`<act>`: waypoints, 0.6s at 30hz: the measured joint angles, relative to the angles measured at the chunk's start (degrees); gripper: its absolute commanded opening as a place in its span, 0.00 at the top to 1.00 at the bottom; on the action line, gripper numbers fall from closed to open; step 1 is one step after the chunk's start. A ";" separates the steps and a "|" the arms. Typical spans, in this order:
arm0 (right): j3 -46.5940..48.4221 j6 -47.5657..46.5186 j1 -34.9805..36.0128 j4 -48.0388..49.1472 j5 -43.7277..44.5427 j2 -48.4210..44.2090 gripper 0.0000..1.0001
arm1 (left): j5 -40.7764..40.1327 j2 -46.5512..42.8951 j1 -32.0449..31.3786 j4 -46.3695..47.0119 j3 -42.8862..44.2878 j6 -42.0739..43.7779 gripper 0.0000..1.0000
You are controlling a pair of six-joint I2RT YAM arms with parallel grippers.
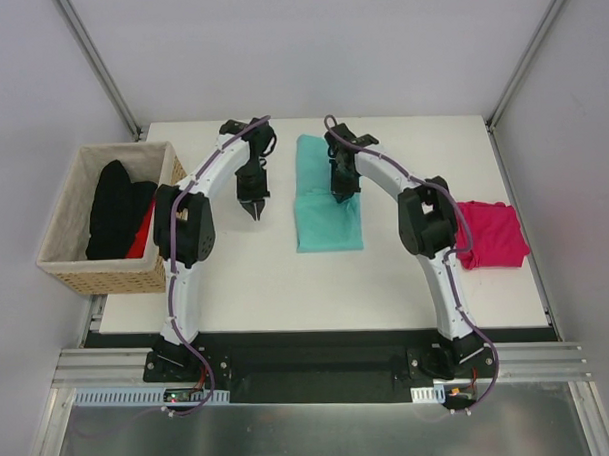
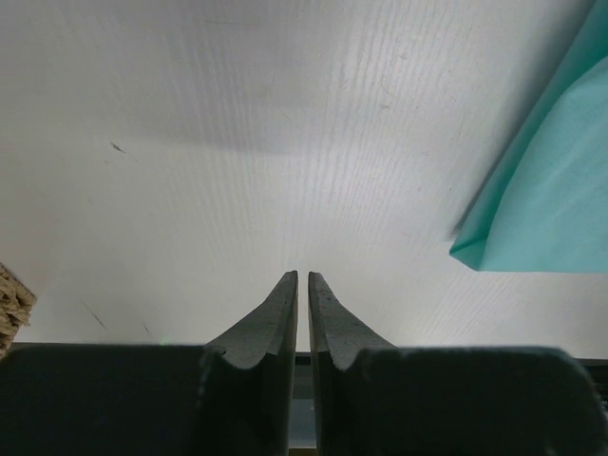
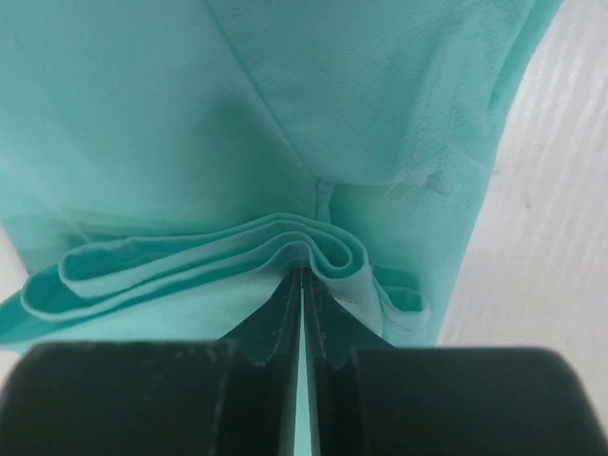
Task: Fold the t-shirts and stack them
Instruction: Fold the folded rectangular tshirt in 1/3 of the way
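**Clerk:** Item one, teal t-shirt (image 1: 327,202)?
**Checker:** A folded long strip at mid-table. Its far end is close to the table's (image 1: 256,285) far edge, and its near edge is square and a little wider.

**Clerk:** Item two, magenta t-shirt (image 1: 492,233)?
**Checker:** Folded, near the right edge, well apart from the teal one. The right arm's elbow hides part of it.

**Clerk:** Right gripper (image 3: 302,271)?
**Checker:** Over the strip's right side. The fingers are pressed together on a bunched fold of teal cloth, with layers curling around the tips.

**Clerk:** Left gripper (image 2: 302,275)?
**Checker:** The fingers are drawn together with only a slit between, and they grip nothing. It points down over bare board left of the teal strip, with the strip's corner off to its side, not touching.

**Clerk:** Other stock?
**Checker:** A wicker basket (image 1: 106,280) at the left edge, containing black cloth (image 1: 119,209) and a red piece (image 1: 140,239).

**Clerk:** Open room?
**Checker:** A broad bare strip along the near side, and more between the basket and the teal strip.
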 measured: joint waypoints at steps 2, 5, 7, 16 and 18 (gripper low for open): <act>0.09 0.35 -1.07 0.00 -0.39 0.48 0.93 | 0.00 0.00 0.35 -0.11 0.00 0.00 0.92; 1.11 0.37 -2.67 -0.02 -0.83 0.85 0.93 | 0.02 0.00 0.70 -0.39 0.00 0.00 0.92; 1.60 0.35 -3.43 0.04 -0.81 1.09 0.93 | 0.02 0.00 0.70 -0.55 0.00 0.00 0.92; -1.31 0.39 -4.44 0.33 -1.01 -1.57 0.91 | 0.04 0.00 0.70 -0.57 0.00 -0.02 0.92; -2.73 0.37 -4.26 0.13 -0.90 -3.61 0.95 | 0.04 -0.11 0.70 -0.42 -0.11 -0.04 0.92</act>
